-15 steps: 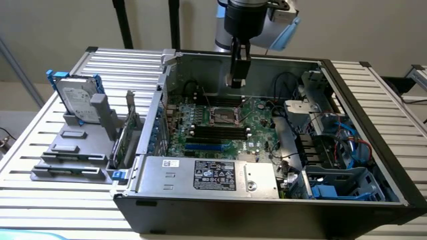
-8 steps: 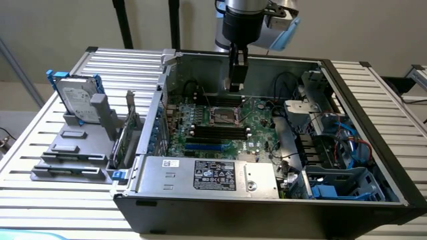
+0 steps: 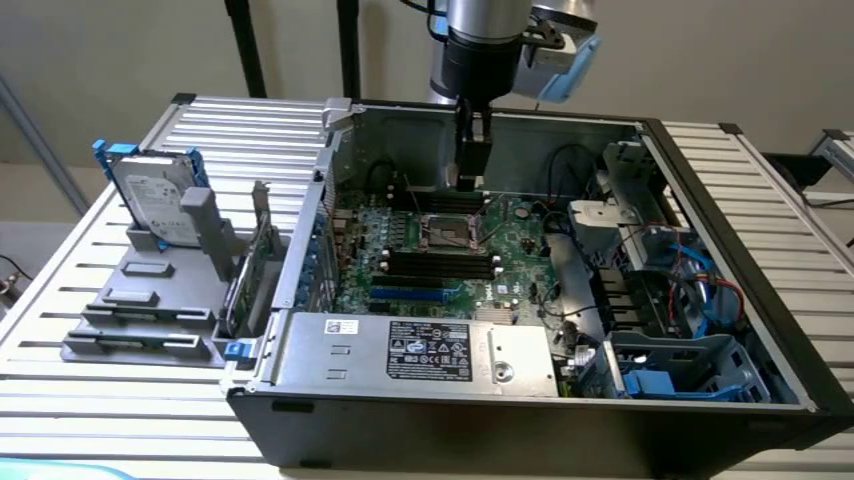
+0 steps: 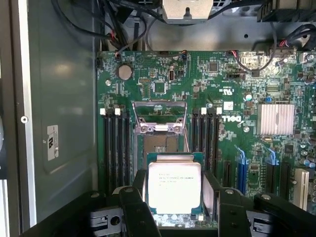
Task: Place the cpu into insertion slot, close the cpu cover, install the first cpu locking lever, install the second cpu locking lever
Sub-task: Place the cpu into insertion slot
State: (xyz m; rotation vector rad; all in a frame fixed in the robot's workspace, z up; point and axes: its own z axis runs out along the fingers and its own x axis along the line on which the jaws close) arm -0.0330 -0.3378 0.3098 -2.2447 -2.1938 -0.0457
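Observation:
In the wrist view, my gripper (image 4: 174, 200) has its black fingers (image 4: 134, 197) against two opposite edges of the cpu (image 4: 174, 180), silvery face toward the camera. The chip hangs above the green board, just short of the insertion slot (image 4: 160, 144), whose dark centre lies bare. The cpu cover (image 4: 160, 112) is flipped open on the slot's far side, a thin silvery frame. A thin wire lever (image 4: 186, 138) stands beside the slot. In the exterior view, the gripper (image 3: 467, 178) reaches down into the open computer case, above and behind the slot (image 3: 449, 232).
Long black memory slots (image 4: 114, 148) flank the socket on both sides. A silver heatsink (image 4: 275, 118) sits on the board. A grey labelled power supply (image 3: 414, 350) fills the case front, with blue drive cages (image 3: 681, 365) at the exterior view's right. A hard drive (image 3: 154, 200) stands outside on the slatted table.

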